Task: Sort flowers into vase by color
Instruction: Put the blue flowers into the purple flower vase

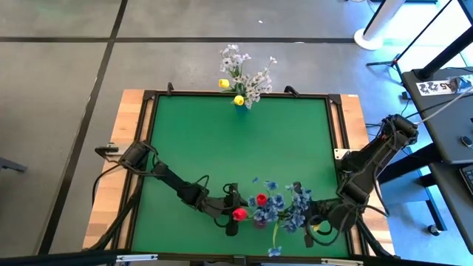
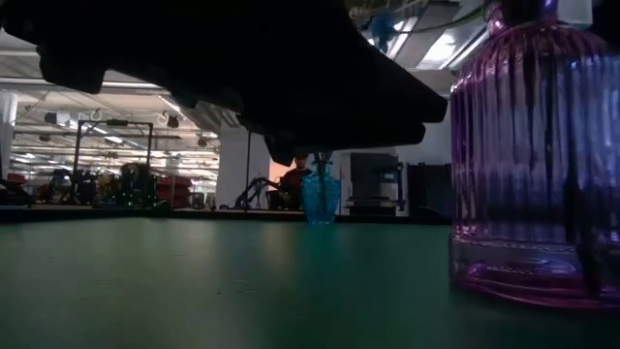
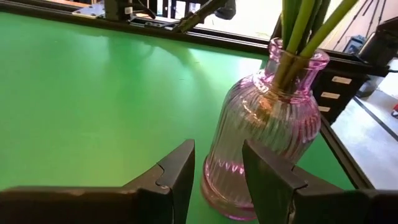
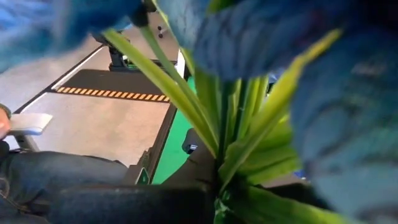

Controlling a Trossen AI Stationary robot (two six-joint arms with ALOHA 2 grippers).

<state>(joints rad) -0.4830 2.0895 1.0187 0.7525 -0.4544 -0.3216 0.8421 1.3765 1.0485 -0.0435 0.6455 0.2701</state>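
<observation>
Left fingers (image 3: pixel 217 180) parted beside pink vase (image 3: pixel 261 130); right fingers' state unclear

The high view is evenly lit, the low view is dim and backlit by ceiling lights, and the blue blooms (image 4: pixel 348 118) blur against the right wrist camera.

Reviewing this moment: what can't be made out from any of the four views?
- Right gripper: its jaws are buried under the blue clustered blooms in the high view; leaves fill the right wrist view.
- Ribbed pink glass vase: hidden under blooms from above; its top is cut off in the low view.
- Small blue glass vase: its flowers are hidden by the dark arm in the low view.
</observation>
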